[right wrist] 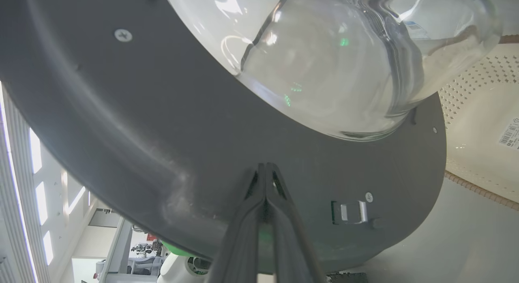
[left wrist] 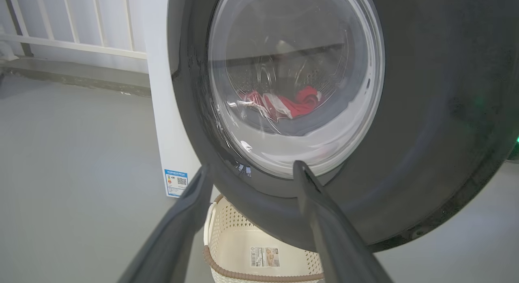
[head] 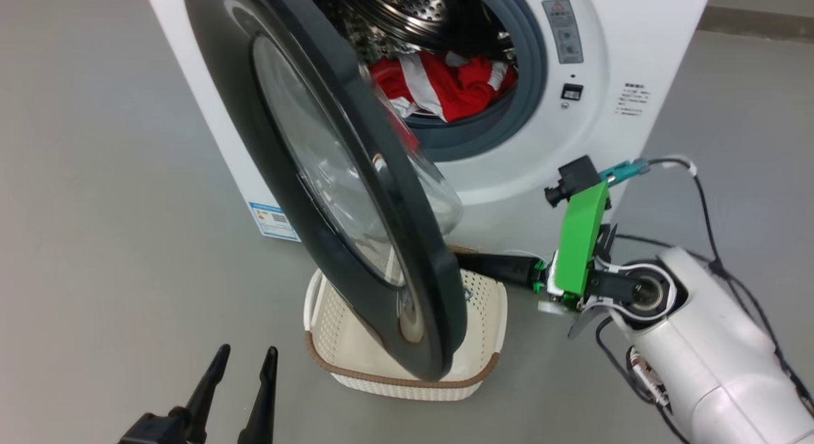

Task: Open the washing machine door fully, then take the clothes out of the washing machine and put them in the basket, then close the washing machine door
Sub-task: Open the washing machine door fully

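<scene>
The washing machine (head: pixel 610 43) stands with its door (head: pixel 356 196) swung partway out, edge toward me. The red and white clothes (head: pixel 448 81) lie in the drum, and show through the door's glass (left wrist: pixel 292 104). The basket (head: pixel 394 380) sits on the floor under the door. My right gripper (head: pixel 467 262) is shut, with its tips (right wrist: pixel 265 167) against the door's grey inner face (right wrist: pixel 121 112), below the glass bowl (right wrist: pixel 344 52). Open and holding nothing, my left gripper (head: pixel 245 361) is at the lower left, in front of the door's black outer rim (left wrist: pixel 425 112).
The door's latch (right wrist: pixel 352 212) sits just right of my right fingertips. A blue label (head: pixel 275 220) marks the machine's lower corner. The right arm's cables (head: pixel 706 221) trail over the grey floor (head: pixel 95 240). A white railing (left wrist: pixel 73 27) runs behind the machine.
</scene>
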